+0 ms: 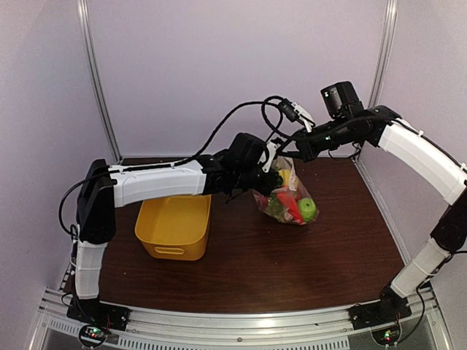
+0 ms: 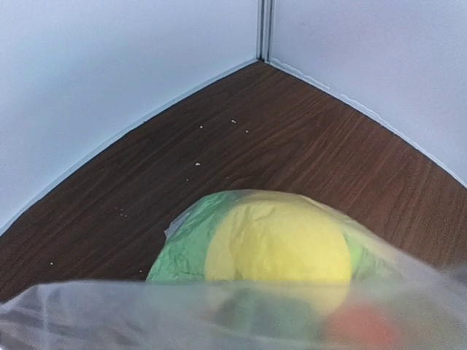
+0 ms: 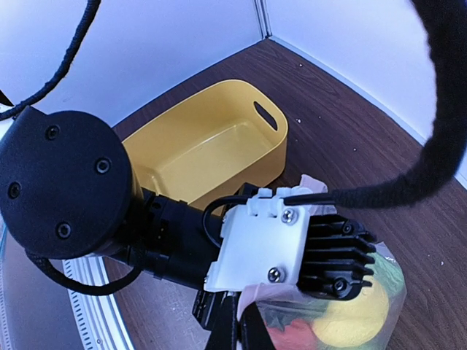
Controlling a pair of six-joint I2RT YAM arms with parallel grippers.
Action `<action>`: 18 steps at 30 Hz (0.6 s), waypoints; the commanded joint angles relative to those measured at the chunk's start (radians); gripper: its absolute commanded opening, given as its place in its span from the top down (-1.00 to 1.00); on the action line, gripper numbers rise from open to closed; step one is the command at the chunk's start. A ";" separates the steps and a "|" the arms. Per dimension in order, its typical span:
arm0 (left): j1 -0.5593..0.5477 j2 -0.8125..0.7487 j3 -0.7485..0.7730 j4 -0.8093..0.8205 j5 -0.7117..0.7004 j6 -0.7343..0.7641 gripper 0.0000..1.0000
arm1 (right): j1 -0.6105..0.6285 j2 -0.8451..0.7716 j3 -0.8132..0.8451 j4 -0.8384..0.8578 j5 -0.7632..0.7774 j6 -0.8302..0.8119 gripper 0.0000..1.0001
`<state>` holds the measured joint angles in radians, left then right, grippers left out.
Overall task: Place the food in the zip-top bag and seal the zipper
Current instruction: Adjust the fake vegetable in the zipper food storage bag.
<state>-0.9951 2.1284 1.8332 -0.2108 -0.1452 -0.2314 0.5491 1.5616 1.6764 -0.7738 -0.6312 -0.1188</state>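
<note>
We see the zip-top bag standing mid-table with the food inside and its mouth uppermost. The left gripper is at its 10 o'clock and the right gripper at 12. We cannot tell how far the left one's fingers are spread; the right one's are shut.

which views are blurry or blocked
Left wrist view: the clear crinkly plastic bag smears out of focus across the bottom, softening the yellow round toy; right wrist view: the left arm's black and white wrist fills the centre, a close black cable crossing top right.
</note>
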 commanded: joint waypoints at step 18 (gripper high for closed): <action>-0.008 -0.599 -0.314 0.056 0.283 0.094 -0.73 | -0.007 0.018 0.054 -0.012 -0.063 -0.081 1.00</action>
<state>-1.0050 1.6169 1.6592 -0.1505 0.0692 -0.2291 0.5472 1.5955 1.7069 -0.7712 -0.6407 -0.1333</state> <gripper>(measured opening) 0.865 0.004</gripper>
